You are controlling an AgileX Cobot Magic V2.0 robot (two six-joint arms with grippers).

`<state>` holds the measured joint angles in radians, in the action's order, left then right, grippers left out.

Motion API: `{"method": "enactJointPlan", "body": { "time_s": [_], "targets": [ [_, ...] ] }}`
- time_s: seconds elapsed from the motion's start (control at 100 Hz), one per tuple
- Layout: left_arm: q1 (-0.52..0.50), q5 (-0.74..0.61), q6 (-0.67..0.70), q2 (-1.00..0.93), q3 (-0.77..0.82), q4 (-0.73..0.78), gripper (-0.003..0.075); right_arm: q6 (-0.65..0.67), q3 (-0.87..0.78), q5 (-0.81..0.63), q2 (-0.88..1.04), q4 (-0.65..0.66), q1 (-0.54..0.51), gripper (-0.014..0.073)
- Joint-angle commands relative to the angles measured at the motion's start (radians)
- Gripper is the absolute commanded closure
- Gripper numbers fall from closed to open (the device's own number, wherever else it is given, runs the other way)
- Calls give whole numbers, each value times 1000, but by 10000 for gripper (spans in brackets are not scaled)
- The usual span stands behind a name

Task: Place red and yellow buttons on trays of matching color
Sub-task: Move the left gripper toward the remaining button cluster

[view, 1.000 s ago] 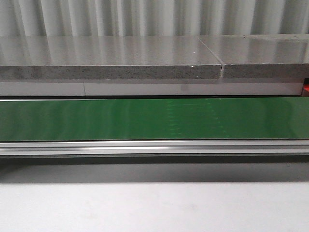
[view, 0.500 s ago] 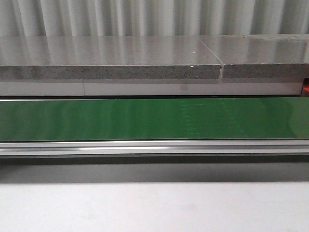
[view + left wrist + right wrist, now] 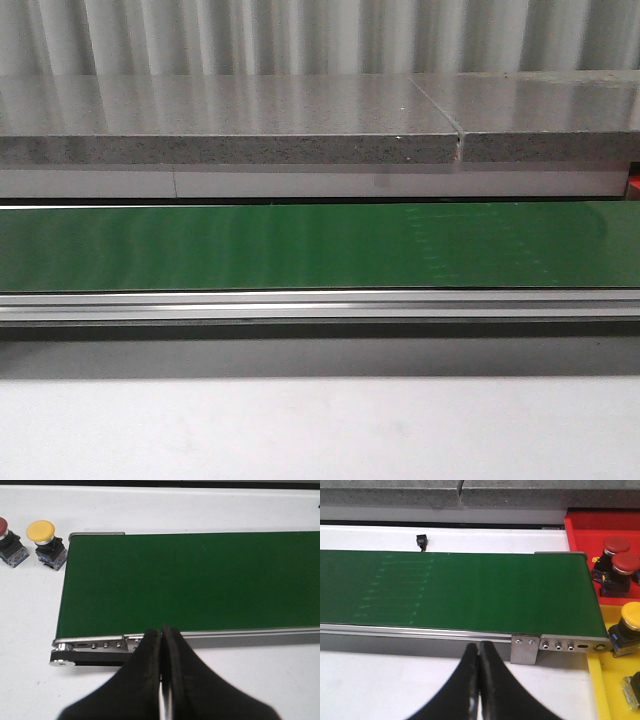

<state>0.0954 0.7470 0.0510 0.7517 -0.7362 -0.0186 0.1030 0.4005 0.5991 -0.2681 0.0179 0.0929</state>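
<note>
In the left wrist view a yellow button and a red button stand on the white table beside the end of the green belt. My left gripper is shut and empty over the belt's near rail. In the right wrist view two red buttons sit in the red tray. A yellow button sits in the yellow tray. My right gripper is shut and empty by the belt's near rail. Neither gripper shows in the front view.
The green conveyor belt runs across the front view, with a grey stone shelf behind it. A small black part lies on the table beyond the belt. A further object sits at the yellow tray's edge.
A faint pattern on the belt has drifted to the right in the front view. Nothing else has changed there.
</note>
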Motion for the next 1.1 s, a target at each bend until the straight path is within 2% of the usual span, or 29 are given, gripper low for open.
{"method": "enactJointPlan", "body": {
  "time_s": [0.0,0.09,0.16,0.23,0.35,0.45,0.61,0.84,1.09],
  "targets": [
    [-2,-83,10,79,-83,7,740,-7,24,-79,-6,6,3,661],
    [-2,-120,10,157,-133,19,731,-7,24,-79,-6,6,3,661],
    [-2,-132,12,215,-173,19,685,-7,24,-79,-6,6,3,661],
    [-2,-132,17,272,-213,19,592,-7,24,-79,-6,6,3,661],
    [-2,-123,65,372,-280,24,369,-7,24,-79,-6,6,3,661],
    [-14,-94,70,457,-340,27,267,-7,24,-79,-6,6,3,661],
    [-84,6,133,585,-442,19,261,-7,24,-79,-6,6,3,661],
    [-188,75,220,756,-565,19,261,-7,24,-79,-6,6,3,661],
    [-297,256,336,927,-760,12,261,-7,24,-79,-6,6,3,661]
  ]
}}
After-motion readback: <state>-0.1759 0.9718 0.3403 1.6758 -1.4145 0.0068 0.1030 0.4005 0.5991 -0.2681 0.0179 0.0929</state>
